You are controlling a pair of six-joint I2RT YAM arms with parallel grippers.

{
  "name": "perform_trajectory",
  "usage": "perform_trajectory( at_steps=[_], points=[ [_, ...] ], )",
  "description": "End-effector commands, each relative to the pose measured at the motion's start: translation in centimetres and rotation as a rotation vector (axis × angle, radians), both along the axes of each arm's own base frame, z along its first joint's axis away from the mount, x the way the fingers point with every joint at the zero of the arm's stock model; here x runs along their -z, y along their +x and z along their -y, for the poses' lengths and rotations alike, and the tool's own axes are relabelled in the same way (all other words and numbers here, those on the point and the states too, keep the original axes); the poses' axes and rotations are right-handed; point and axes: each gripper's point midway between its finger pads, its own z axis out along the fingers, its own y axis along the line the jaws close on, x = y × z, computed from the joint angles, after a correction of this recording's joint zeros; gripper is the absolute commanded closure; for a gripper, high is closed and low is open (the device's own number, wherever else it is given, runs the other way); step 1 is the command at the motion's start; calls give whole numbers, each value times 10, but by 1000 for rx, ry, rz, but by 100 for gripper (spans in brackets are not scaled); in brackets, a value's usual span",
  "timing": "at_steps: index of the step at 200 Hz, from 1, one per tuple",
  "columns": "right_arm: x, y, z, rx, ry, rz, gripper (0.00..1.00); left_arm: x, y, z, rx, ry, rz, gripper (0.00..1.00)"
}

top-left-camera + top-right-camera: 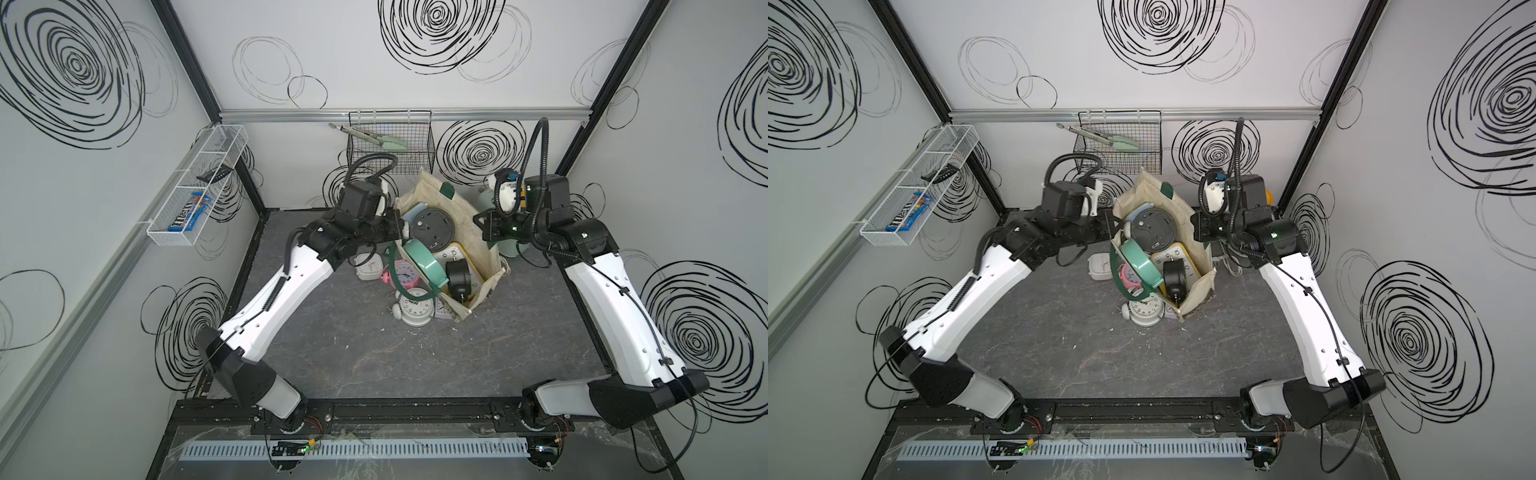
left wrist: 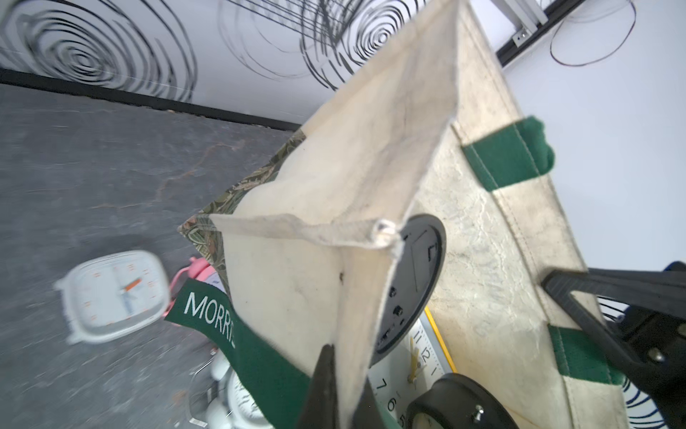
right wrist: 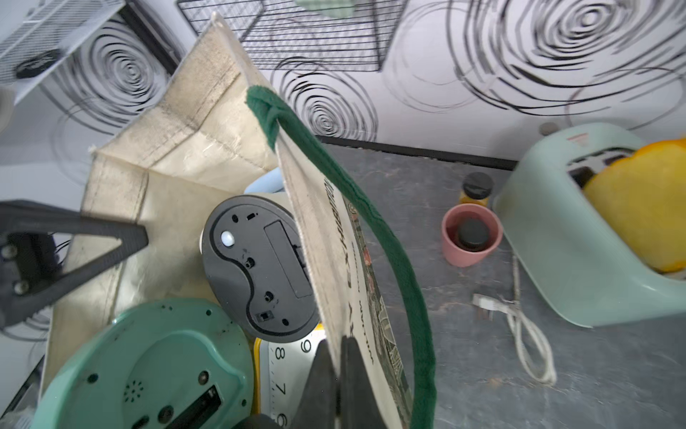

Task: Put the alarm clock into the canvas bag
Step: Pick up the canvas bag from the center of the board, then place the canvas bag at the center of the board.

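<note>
Your left gripper (image 2: 343, 379) is clamped on one rim of the canvas bag (image 1: 461, 216), which hangs in the air above the desk (image 1: 374, 353), and your right gripper (image 3: 336, 367) on the opposite rim, so draw them apart evenly and keep the mouth level; a lopsided tug could spill the load. Inside lie a dark round clock (image 1: 430, 228) face down, a mint clock (image 1: 422, 259), a yellow-framed clock (image 1: 455, 252) and a small black clock (image 1: 457, 274). Just beside the bag's left wall a white square clock (image 1: 368, 264), a pink clock (image 1: 402, 276) and a twin-bell clock (image 1: 413, 307) lie outside. Toward the far right corner a pink cup (image 3: 464, 260) holds a dark-capped bottle (image 3: 472, 234)
</note>
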Motion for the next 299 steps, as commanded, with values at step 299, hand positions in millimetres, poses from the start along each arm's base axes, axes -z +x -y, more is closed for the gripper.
perform_trajectory(
  at_steps=[299],
  points=[
    [100,-22,-177,-208,276,-43,100,90,97,-126,-261,237,-22,100]
  ],
)
